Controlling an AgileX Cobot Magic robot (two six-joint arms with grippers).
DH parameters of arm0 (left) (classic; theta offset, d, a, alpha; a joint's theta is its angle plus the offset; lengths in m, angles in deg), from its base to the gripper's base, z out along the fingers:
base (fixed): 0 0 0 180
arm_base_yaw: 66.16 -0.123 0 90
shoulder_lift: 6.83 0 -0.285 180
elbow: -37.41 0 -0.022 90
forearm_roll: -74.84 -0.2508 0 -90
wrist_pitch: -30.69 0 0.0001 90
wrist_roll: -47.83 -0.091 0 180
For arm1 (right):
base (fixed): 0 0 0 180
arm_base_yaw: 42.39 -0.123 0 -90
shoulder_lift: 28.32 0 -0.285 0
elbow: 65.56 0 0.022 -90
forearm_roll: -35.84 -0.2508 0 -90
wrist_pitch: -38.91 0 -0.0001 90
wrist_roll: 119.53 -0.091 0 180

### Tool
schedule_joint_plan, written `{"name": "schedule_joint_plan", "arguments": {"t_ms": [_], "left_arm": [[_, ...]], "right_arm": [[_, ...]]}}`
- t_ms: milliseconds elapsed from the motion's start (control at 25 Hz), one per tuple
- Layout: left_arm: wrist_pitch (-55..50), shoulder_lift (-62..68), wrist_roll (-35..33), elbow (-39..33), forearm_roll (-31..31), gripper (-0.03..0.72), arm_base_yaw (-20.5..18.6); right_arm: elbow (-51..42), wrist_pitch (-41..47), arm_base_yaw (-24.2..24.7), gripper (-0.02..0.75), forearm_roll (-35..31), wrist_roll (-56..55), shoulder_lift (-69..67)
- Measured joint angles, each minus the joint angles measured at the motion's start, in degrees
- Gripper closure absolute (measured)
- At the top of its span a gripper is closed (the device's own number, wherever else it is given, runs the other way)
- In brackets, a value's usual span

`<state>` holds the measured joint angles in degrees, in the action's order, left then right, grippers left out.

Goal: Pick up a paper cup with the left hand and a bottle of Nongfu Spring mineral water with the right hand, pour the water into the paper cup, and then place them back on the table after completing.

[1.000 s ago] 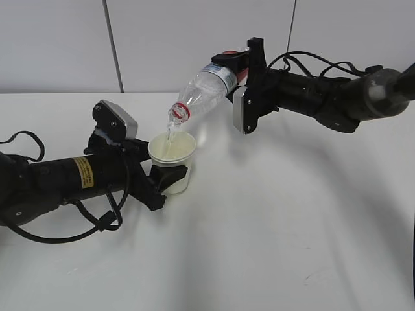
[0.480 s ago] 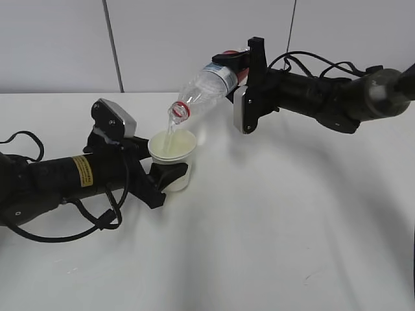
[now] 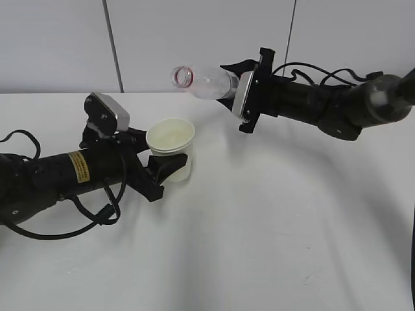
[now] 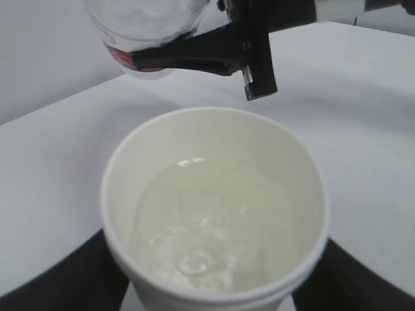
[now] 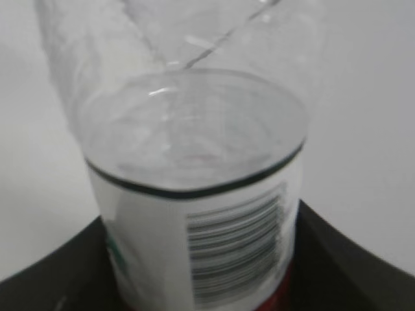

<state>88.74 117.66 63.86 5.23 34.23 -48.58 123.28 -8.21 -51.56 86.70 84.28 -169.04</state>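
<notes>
Two arms of mine reach over the white desk point(image 3: 272, 220), the biggest thing here, bare apart from faint scuffs. My right hand point(image 3: 241, 83) is clamped on the lower body of the Nongfu Spring bottle point(image 3: 204, 81), holding it in the air nearly level, its open red-ringed mouth pointing left, above and a little behind the cup; no stream falls from it. My left hand point(image 3: 167, 167) is closed around the middle to upper wall of the paper cup point(image 3: 172, 150), which stands upright just above the desk or on it; I cannot tell which.

Handling, as I judge it: the bottle is thin clear plastic, light with so little water point(image 5: 194, 123) left, and it will dent if I squeeze, so the labelled band where I hold it is the right place. The cup is soft paper, heavier now and ready to slop; a light grip is best, kept level and moved slowly, with no pinch on the rim.

The exterior view alone shows how both arms stand to each other. My left wrist view looks down into the cup point(image 4: 214, 214) and shows it partly filled with clear liquid, which the side view hides. My right wrist view shows the barcode label and the water line in the bottle point(image 5: 194, 194).
</notes>
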Motion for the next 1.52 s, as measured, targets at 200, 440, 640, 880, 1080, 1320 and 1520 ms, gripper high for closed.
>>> {"name": "schedule_joint_plan", "arguments": {"t_ms": [200,440,640,880,1080,1320,1520], "left_arm": [[-3.14,0.0,0.0,0.0,3.13,0.244,0.0],[-3.31,0.0,0.0,0.0,5.71,0.244,0.0],[-2.42,1.6,-2.3,0.0,8.56,0.244,0.0],[4.15,6.62,-3.54,0.0,8.7,0.247,0.0],[6.2,7.94,-4.18,0.19,8.32,0.257,0.0],[6.33,7.99,-5.36,0.19,9.93,0.258,0.0],[6.53,8.16,-8.12,0.19,12.73,0.258,0.0]], "right_arm": [[0.0,0.29,0.0,0.286,-0.35,-23.05,0.0],[0.0,0.39,0.0,0.286,-0.24,-45.07,0.0],[0.0,0.9,0.0,0.286,0.23,-50.45,0.0],[0.0,-4.08,0.0,0.286,-0.13,-50.84,-3.72],[-0.38,-4.61,0.0,0.286,-0.13,-50.92,-4.45],[-4.92,-11.15,0.0,0.286,-1.03,-47.81,-4.45],[-9.47,-15.38,0.0,0.286,-3.05,-45.08,-4.45]]}}
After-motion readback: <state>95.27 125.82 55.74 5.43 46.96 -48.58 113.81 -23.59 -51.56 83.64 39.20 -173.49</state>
